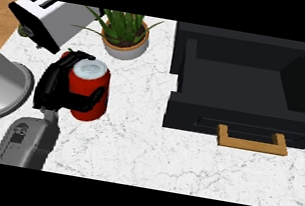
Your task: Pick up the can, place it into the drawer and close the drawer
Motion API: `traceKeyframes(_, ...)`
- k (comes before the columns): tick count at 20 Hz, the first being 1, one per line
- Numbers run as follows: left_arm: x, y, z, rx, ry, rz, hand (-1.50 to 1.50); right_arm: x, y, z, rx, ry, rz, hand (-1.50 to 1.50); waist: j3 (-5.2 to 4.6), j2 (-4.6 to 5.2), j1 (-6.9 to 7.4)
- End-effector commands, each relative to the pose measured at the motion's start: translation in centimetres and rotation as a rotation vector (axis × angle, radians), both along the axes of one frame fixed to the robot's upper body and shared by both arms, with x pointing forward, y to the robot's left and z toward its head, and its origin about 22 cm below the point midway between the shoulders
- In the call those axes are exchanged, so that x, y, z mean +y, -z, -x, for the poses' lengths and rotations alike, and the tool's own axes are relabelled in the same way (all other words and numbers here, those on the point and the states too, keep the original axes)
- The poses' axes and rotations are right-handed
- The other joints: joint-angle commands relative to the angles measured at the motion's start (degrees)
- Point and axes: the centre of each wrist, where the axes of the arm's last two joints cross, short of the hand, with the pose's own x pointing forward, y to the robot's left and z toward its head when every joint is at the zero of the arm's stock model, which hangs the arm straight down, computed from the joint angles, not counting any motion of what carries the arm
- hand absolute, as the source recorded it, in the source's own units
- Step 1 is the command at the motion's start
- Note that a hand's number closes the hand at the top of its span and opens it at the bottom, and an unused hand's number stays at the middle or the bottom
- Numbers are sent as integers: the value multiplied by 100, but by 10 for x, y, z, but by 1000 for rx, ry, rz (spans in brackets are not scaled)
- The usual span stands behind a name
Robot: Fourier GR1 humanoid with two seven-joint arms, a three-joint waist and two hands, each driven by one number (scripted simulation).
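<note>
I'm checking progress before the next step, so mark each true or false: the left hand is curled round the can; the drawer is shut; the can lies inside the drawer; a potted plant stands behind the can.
1. The left hand is curled round the red can: true.
2. The drawer is shut: false, it stands open.
3. The can lies inside the drawer: false, it stands on the counter, left of the drawer.
4. A potted plant stands behind the can: true.
</note>
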Motion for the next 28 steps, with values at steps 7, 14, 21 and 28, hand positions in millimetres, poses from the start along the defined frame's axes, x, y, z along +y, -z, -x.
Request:
traceKeyframes(7, -82, -85, -27, -46, 81, -35, 150, -10, -7, -5, -17, 2, 5, -150, 0, 6, -21)
traceKeyframes(14, -139, -136, -40, -72, 136, -83, 150, 10, 0, 0, -13, 8, 4, -150, 1, 7, -63)
traceKeyframes(21, -185, -179, -66, -123, 133, -98, 150, -5, -2, 0, -31, 4, 0, -150, 2, 25, -134)
traceKeyframes(28, -211, -220, -84, -99, 129, -90, 150, -5, 6, -8, -4, -8, 26, -150, 3, 33, -144)
